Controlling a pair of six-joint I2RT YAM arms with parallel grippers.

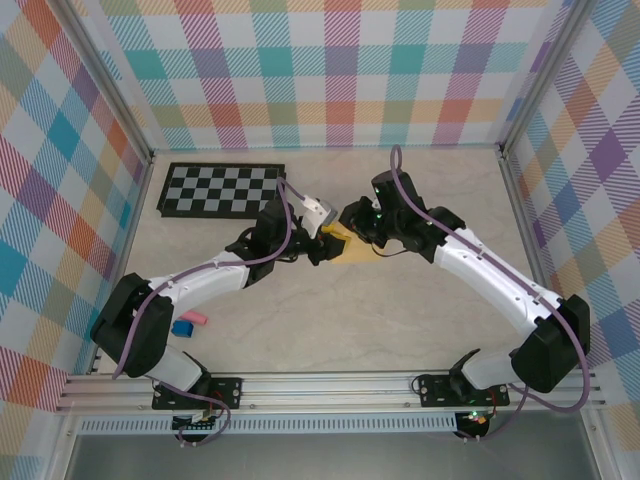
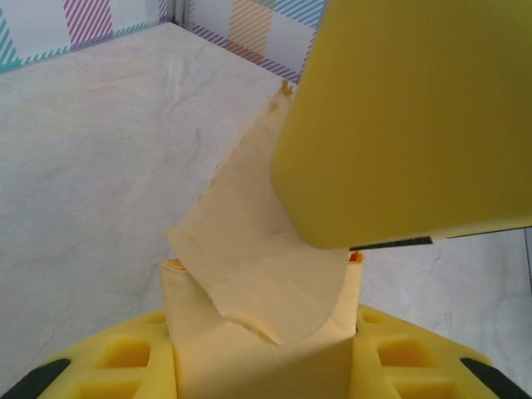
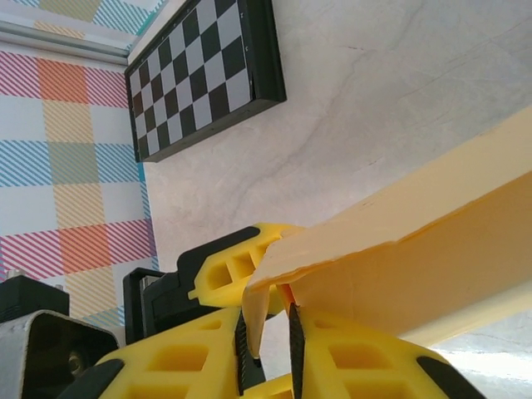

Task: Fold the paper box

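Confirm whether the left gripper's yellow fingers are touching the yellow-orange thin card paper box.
Touching. In the left wrist view the paper box fills the gap between the fingers of the left gripper, sides flush against both.

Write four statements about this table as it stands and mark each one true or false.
1. The checkerboard lies at the far left of the table. True.
2. The paper box lies alone, far from both hands. False: the left hand and the right hand meet at it near the table's middle.
3. A pink piece and a blue piece lie close beside the left arm. True.
4. The checkerboard is red and white. False: it is black and white.
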